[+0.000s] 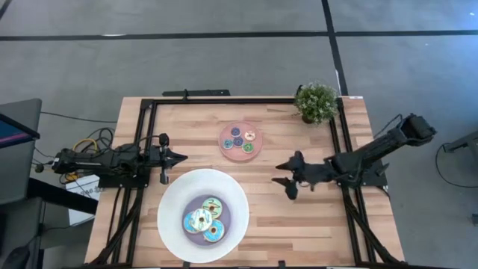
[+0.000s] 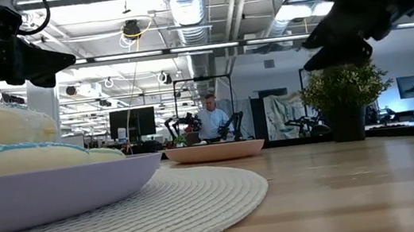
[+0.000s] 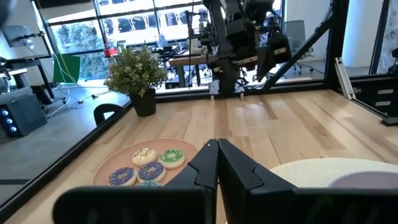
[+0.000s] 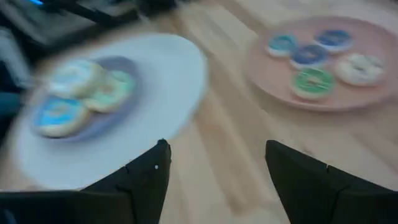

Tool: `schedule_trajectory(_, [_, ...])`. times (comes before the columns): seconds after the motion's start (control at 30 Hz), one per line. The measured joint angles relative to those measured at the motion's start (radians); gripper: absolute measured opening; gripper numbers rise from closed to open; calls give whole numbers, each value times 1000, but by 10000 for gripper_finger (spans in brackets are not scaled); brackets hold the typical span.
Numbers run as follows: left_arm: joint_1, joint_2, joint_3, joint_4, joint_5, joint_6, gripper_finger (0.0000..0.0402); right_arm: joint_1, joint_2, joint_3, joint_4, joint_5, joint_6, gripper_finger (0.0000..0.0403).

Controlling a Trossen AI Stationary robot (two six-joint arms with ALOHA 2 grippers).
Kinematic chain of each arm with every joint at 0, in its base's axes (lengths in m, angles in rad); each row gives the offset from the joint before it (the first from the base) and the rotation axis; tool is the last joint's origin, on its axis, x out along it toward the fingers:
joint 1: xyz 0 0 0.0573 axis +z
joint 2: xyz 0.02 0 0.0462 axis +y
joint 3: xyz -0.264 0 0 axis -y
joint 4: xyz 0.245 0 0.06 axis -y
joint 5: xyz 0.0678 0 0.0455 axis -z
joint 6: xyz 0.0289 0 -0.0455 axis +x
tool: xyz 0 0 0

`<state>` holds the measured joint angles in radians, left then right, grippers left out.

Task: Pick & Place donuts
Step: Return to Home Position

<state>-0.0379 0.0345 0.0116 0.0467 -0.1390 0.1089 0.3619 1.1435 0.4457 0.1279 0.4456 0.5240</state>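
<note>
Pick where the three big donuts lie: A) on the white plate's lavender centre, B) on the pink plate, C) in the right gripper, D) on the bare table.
A: in the high view the big donuts sit together on the lavender centre of the white plate, while the pink plate holds only small donuts.

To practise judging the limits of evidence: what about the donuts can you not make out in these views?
- High view: the small donuts are too small for any sprinkles to show.
- Low view: the pink plate hides them behind its rim, and the picture's left edge cuts off the large donuts.
- Left wrist view: the shut left end effector covers part of the pink plate.
</note>
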Motion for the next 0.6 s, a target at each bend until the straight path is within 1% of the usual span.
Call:
schedule_trajectory(0.07, [0, 0, 0, 0, 0, 0, 0, 23, -19, -47, 106, -21, -11, 226])
schedule_trajectory(0.13, [0, 0, 0, 0, 0, 0, 0, 39, -26, -74, 154, -42, -31, 187])
schedule_trajectory(0.3, [0, 0, 0, 0, 0, 0, 0, 66, -27, -79, 161, -50, -127, 44])
schedule_trajectory(0.33, [0, 0, 0, 0, 0, 0, 0, 70, -27, -79, 161, -49, -152, 22])
schedule_trajectory(0.37, [0, 0, 0, 0, 0, 0, 0, 73, -27, -79, 161, -49, -182, 13])
schedule_trajectory(0.5, [0, 0, 0, 0, 0, 0, 0, 71, -27, -79, 161, -49, -305, 24])
schedule_trajectory(0.6, [0, 0, 0, 0, 0, 0, 0, 43, -27, -79, 162, -55, -361, 19])
